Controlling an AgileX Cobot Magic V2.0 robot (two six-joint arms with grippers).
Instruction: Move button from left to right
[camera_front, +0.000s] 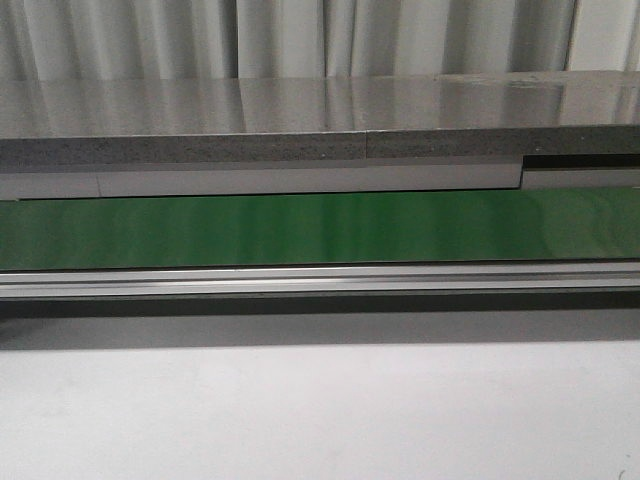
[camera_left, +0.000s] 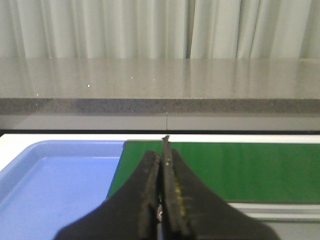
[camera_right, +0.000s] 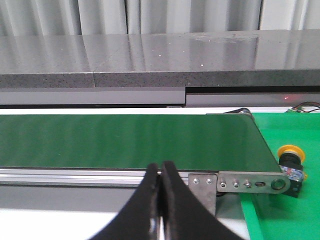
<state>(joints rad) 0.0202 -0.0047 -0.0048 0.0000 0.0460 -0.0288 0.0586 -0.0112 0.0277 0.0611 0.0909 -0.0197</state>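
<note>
Both end effectors are pinched fully together with nothing between their fingers. One button (camera_right: 291, 166) lies just past the green belt's (camera_right: 130, 141) roller end, on a bright green mat (camera_right: 285, 210), off to the side of the right end effector (camera_right: 161, 172). Its round yellow cap tops a black boxy body. Near the belt's other end, the left end effector (camera_left: 162, 162) hovers beside a blue tray (camera_left: 55, 185).

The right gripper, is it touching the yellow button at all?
Apart. The right wrist view shows the right gripper shut in front of the green belt, with the button lying well off beyond the belt's end.
</note>
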